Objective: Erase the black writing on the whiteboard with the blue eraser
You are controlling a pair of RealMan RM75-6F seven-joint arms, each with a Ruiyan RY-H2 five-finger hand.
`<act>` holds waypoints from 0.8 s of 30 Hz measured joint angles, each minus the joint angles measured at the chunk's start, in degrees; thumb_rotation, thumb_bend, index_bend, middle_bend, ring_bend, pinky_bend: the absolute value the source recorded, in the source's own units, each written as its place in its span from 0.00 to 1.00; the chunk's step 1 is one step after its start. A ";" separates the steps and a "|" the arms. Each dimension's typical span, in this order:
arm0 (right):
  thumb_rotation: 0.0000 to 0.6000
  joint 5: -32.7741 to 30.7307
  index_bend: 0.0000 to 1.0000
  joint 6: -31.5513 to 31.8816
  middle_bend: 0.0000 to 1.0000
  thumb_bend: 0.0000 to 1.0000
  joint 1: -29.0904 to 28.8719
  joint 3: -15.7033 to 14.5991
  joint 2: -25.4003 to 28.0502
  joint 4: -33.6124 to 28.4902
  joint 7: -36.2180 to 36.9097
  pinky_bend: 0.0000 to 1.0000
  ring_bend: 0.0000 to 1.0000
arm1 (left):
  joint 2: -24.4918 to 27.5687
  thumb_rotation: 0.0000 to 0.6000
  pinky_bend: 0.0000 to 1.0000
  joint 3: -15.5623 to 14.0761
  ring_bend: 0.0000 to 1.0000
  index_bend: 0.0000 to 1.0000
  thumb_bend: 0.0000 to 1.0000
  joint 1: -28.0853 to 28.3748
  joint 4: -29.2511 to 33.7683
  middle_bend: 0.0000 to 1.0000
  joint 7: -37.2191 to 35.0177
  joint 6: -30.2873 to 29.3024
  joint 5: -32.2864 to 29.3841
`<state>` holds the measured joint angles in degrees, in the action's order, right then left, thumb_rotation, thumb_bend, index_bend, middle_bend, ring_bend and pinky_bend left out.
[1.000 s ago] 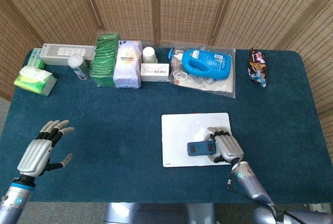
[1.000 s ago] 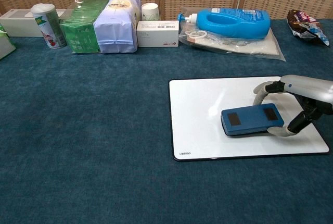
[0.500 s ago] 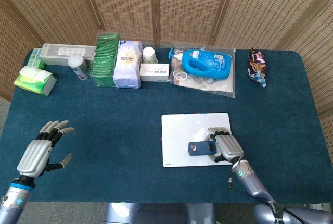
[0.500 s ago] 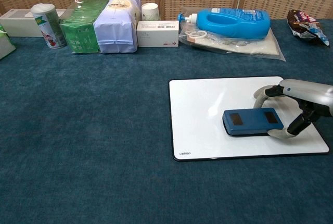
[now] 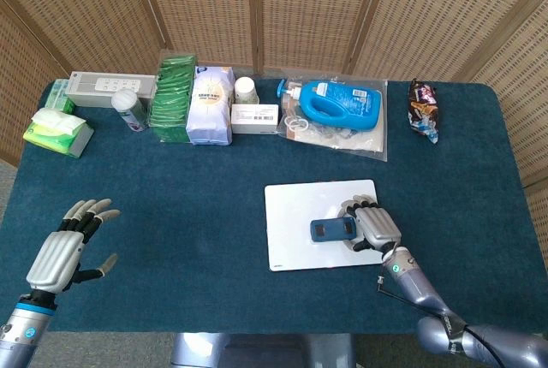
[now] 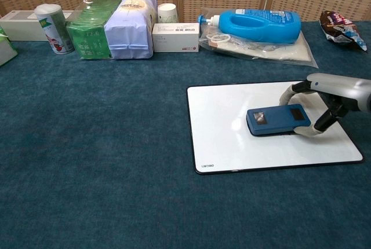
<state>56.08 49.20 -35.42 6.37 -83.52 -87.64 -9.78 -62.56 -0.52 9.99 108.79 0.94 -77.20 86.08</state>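
The right hand (image 6: 324, 101) gripped the blue eraser (image 6: 278, 120), flat on the whiteboard (image 6: 220, 139) toward its three o'clock side. Mid-wipe, I judged; no black writing showed, so lifting off seemed next. The left hand (image 5: 64, 248) hovered open-fingered.

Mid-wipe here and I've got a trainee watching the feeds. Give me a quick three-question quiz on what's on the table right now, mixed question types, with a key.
1. True or false: the blue eraser lies flat on the whiteboard.
2. Which hand holds the eraser? A) left hand B) right hand C) neither
3. Fill in: in the head view, the left hand hovers over the bare ______ with its fingers spread, holding nothing.

Key
1. True. It sits on the board's right half.
2. B. The right hand grips the eraser's right end; the left hand is far off on the other side.
3. Tablecloth, the dark blue cover.
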 measured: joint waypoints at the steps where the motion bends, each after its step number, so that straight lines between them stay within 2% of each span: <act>1: 1.00 -0.02 0.50 -0.23 0.11 0.30 -0.23 0.28 -0.04 0.38 0.15 0.00 0.00 | 0.07 1.00 0.00 -0.01 0.00 0.18 0.38 -0.11 0.03 0.11 -0.01 -0.16 0.00; 11: 1.00 0.55 0.50 -1.72 0.11 0.30 -1.97 1.84 0.00 2.02 0.84 0.00 0.00 | 0.12 1.00 0.00 -0.14 0.00 0.18 0.38 -0.28 0.33 0.11 0.20 -0.42 0.33; 24: 1.00 5.67 0.50 1.98 0.07 0.30 0.01 0.71 0.39 -0.22 2.68 0.00 0.00 | -0.14 1.00 0.00 -0.09 0.00 0.18 0.38 -0.01 0.26 0.11 0.21 0.00 0.40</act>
<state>61.76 51.18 -35.42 7.08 -83.14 -87.86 -7.10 -62.70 -0.61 9.98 109.05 1.15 -77.20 86.48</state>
